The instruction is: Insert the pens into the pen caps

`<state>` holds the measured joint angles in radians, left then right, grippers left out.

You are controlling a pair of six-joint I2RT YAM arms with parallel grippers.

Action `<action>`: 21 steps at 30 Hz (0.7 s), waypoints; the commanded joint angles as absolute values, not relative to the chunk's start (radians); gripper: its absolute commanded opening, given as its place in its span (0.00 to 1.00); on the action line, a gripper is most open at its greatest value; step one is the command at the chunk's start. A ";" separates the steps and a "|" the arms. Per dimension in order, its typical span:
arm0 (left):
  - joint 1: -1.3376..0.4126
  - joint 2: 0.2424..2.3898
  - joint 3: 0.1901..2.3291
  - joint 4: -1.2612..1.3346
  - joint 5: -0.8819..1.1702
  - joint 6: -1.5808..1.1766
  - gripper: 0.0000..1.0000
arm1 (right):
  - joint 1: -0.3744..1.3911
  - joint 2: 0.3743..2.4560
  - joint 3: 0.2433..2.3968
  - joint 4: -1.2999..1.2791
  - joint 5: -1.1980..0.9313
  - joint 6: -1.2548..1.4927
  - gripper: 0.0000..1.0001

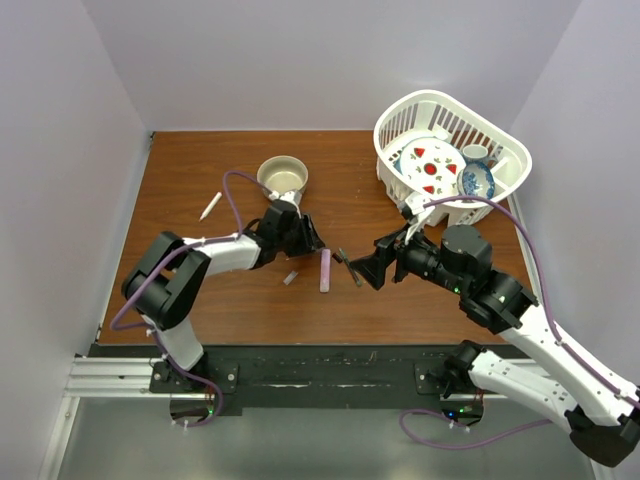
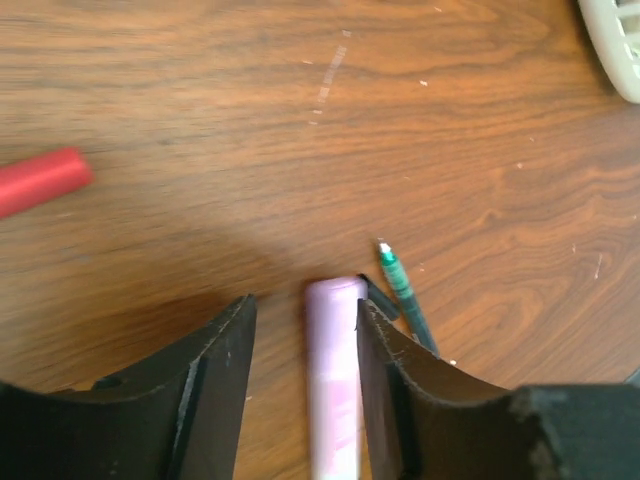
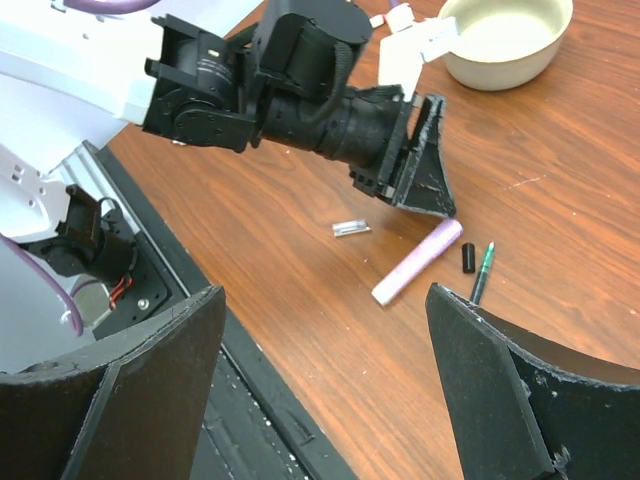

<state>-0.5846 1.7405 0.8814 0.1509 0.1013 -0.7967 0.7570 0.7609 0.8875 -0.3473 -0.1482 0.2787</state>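
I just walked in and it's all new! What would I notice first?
The left gripper sits open by the far end of a pink marker mid-table, with the right gripper open and facing it. A green pen lies beside the marker, and a white basket of dishes stands far right.

table (image 2: 200,100): smooth wood | pink marker (image 2: 335,400): matt plastic | basket (image 2: 612,35): white plastic

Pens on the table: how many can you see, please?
3: chunky pink marker by the open left gripper; slim dark-green pen beside it; white pen far left. More may be hidden.
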 commanded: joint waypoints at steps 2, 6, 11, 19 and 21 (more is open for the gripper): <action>-0.532 1.620 0.867 0.126 0.031 -0.778 0.50 | 0.755 0.759 0.919 -0.353 -0.118 0.291 0.85; -0.444 1.537 0.908 -0.053 -0.170 -0.816 0.50 | 0.756 0.764 0.920 -0.350 -0.117 0.305 0.85; -0.306 1.459 0.923 -0.127 -0.304 -0.850 0.49 | 0.756 0.776 0.907 -0.325 -0.130 0.314 0.84; -0.003 1.603 1.028 -0.192 -0.190 -1.003 0.45 | 0.758 0.799 0.900 -0.296 -0.143 0.313 0.84; 0.030 1.637 1.054 -0.199 -0.213 -1.053 0.45 | 0.756 0.805 0.903 -0.293 -0.147 0.311 0.84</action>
<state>-0.0288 1.5646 0.9890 -0.1562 -0.2085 -0.9222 0.7570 0.7956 0.8875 -0.3428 -0.1413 0.3027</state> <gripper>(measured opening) 0.458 0.843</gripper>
